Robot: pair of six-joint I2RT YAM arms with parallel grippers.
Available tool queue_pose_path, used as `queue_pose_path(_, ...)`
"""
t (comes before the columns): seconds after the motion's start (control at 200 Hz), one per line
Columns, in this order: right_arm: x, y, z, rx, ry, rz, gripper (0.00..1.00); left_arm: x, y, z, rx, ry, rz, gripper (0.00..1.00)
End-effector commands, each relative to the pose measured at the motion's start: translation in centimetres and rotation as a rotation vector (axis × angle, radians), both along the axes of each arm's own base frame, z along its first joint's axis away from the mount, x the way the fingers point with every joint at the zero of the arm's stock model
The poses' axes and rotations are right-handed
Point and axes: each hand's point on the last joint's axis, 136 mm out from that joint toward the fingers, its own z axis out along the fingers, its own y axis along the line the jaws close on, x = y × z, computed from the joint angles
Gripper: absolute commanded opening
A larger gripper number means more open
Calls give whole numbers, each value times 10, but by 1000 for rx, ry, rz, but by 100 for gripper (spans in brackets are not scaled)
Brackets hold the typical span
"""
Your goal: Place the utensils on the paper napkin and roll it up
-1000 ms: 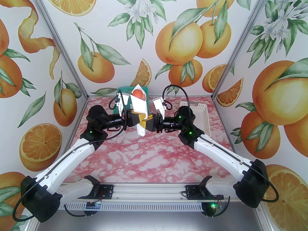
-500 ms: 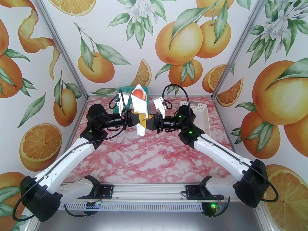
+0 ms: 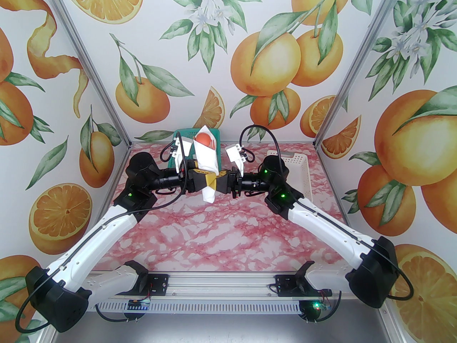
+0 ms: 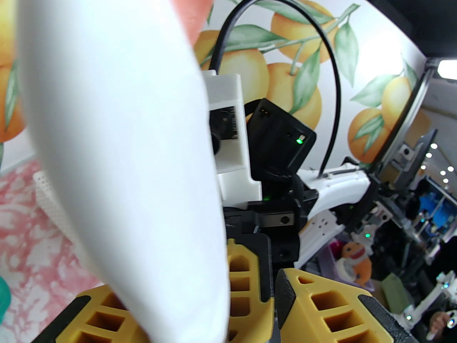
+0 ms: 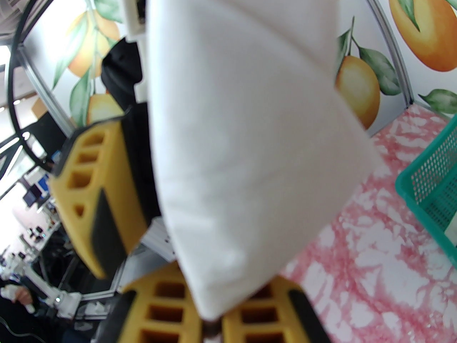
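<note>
**Hand-over in mid-air, above the far middle of the worktop [image 3: 221, 234].** The paper napkin [image 3: 206, 157] is already rolled into a tapered bundle around the utensils. The orange spoon [image 3: 204, 138] and fork [image 3: 213, 143] stand out of its open upper end. The knife cannot be made out.

The bundle rests on nothing. I hold it clear of the worktop, just in front of the green basket [image 3: 180, 134] at the far edge. Its long axis is close to upright, with the open end up and towards the far edge and the pointed tail hanging below my wrists.

My two arms reach in level from opposite sides and meet at the bundle's lower half, so the roll stands crosswise to both.

- **Right fingers [image 5: 164, 313]:** drawn almost together and pinching the paper. These carry the load.
- **Left fingers [image 4: 321, 306]:** parted. The roll lies against one of them and a gap shows before the other, so they grip nothing.

In my judgement the rolling is done and the bundle is passing to my right arm. The white basket [image 3: 296, 166], towards the far right corner, lies nearer that arm. My left fingers should back out straight to the left, across the roll's axis, or they may catch the soft paper and unwind it.
</note>
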Motion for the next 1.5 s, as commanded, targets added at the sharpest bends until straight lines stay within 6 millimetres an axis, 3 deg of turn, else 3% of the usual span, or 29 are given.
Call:
queue_pose_path(0.0,-12,-6,28,38,-113,1,0,1,11,12,7,-20,50,62)
queue_pose_path(0.33,-12,-12,24,5,-134,-25,0,2,28,18,4,-34,90,69)
queue_pose_path(0.51,-16,-17,35,16,-175,-36,0,-3,41,28,-17,-50,97,75)
queue_pose_path(0.795,-28,-19,57,80,-230,5,0,-37,45,54,-129,-138,-5,100)
queue_pose_path(1.026,-36,-9,62,107,-244,41,0,-46,28,50,-136,-124,-79,100)
queue_pose_path(1.271,-41,2,61,123,-240,77,0,-40,9,43,-129,-93,-116,99)
queue_pose_path(1.496,-39,7,56,111,-226,81,0,-57,0,48,-149,-118,-215,92)
